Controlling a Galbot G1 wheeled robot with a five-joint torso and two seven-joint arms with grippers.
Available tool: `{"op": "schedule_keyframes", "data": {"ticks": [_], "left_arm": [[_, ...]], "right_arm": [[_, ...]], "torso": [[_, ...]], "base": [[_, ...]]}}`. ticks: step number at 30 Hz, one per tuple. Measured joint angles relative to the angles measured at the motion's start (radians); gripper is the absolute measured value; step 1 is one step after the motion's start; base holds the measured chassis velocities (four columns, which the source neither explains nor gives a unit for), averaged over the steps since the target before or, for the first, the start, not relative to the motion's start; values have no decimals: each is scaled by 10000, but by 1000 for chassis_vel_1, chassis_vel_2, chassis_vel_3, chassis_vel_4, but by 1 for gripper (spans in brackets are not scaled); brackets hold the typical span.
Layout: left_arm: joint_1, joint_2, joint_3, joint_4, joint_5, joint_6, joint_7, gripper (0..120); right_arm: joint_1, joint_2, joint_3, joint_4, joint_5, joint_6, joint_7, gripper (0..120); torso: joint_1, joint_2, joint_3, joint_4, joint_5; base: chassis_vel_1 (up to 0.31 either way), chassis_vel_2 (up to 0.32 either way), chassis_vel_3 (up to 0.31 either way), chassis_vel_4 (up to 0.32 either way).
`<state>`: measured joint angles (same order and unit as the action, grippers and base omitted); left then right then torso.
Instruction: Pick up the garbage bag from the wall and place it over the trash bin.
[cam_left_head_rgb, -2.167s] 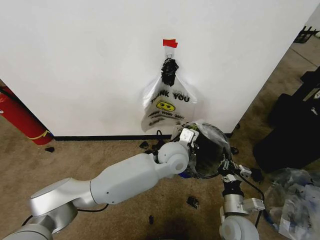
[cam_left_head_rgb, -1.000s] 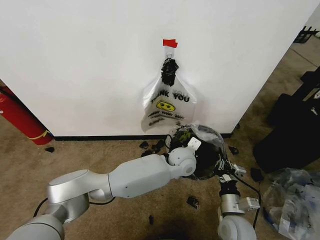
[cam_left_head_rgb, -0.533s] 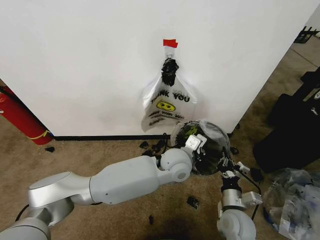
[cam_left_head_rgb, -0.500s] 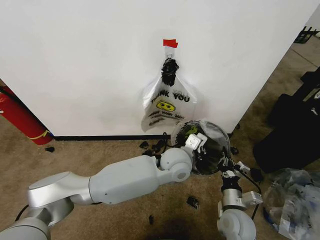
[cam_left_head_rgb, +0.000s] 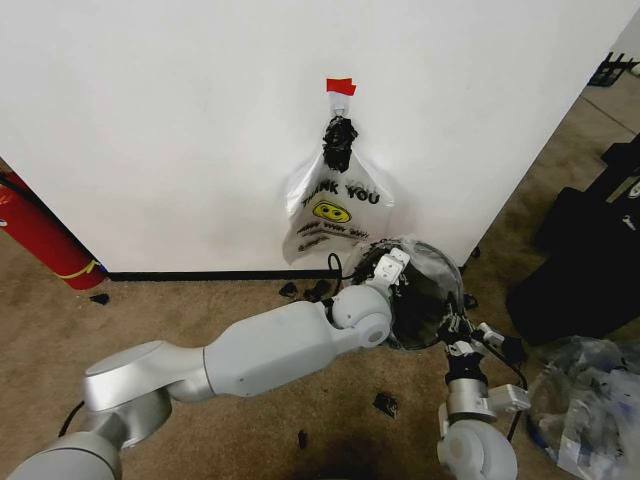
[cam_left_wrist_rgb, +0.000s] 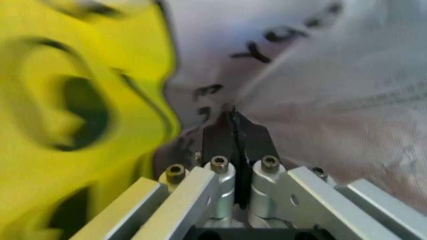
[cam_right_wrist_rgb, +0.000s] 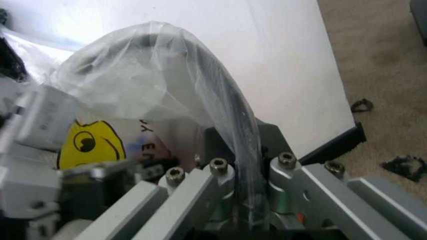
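— Two claws are working at the small round bin with the black rim (cam_left_head_rgb: 425, 300), down on the carpet against the white wall (cam_left_head_rgb: 180, 120). See the thin, crinkly, see-through plastic garbage bag (cam_right_wrist_rgb: 153, 65)? It's draping over that rim already.

— Which claw is holding it?

— The right claw (cam_right_wrist_rgb: 243, 165) is clenched on a fold of the film right at the rim. The left claw (cam_left_wrist_rgb: 233, 137) is reaching over the bin's far side, pinched tight too, with film pressed all around it, by the bag's yellow-and-black print (cam_left_wrist_rgb: 80, 110).

— And that "THANK YOU" smiley bag (cam_left_head_rgb: 335, 205) hanging under the red tape (cam_left_head_rgb: 340, 86)?

— The left claw's not touching it; it's hanging just above the bin.

— So what step is this?

— Fitting the liner, I'd say. The picking up looks done. Next, I'm guessing, the film needs pulling down evenly around the rim without tearing or tipping the bin.
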<state>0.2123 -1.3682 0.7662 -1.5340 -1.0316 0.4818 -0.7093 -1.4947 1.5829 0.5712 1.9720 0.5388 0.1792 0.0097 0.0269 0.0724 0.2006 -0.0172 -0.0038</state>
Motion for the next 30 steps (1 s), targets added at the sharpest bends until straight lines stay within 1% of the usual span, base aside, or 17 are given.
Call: {"op": "schedule_keyframes", "data": {"ticks": [6, 8, 15, 19, 30], "left_arm": [[48, -363, 22, 500, -15, 4, -49, 0], [33, -546, 92, 814, -29, 60, -64, 0], [-16, -713, 222, 1394, -89, 477, -94, 0], [-17, -744, 374, 1548, -193, 695, -91, 0], [-128, -593, 698, 1550, -407, 1243, 46, 0]], "right_arm": [[-49, 33, -72, 54, -30, 5, -22, 0], [-64, 22, -80, 78, -34, 7, -30, 0], [-114, -15, -76, 201, -15, 13, -69, 0], [-131, -21, -73, 269, 9, 13, -73, 0], [-296, 9, -133, 273, -340, 111, -307, 0]], "torso": [[0, 0, 0, 0, 0], [0, 0, 0, 0, 0], [0, 0, -1, 0, 0], [0, 0, -1, 0, 0], [0, 0, -1, 0, -2]], "base": [[0, 0, 0, 0], [0, 0, 0, 0], [0, 0, 0, 0], [0, 0, 0, 0], [0, 0, 0, 0]]}}
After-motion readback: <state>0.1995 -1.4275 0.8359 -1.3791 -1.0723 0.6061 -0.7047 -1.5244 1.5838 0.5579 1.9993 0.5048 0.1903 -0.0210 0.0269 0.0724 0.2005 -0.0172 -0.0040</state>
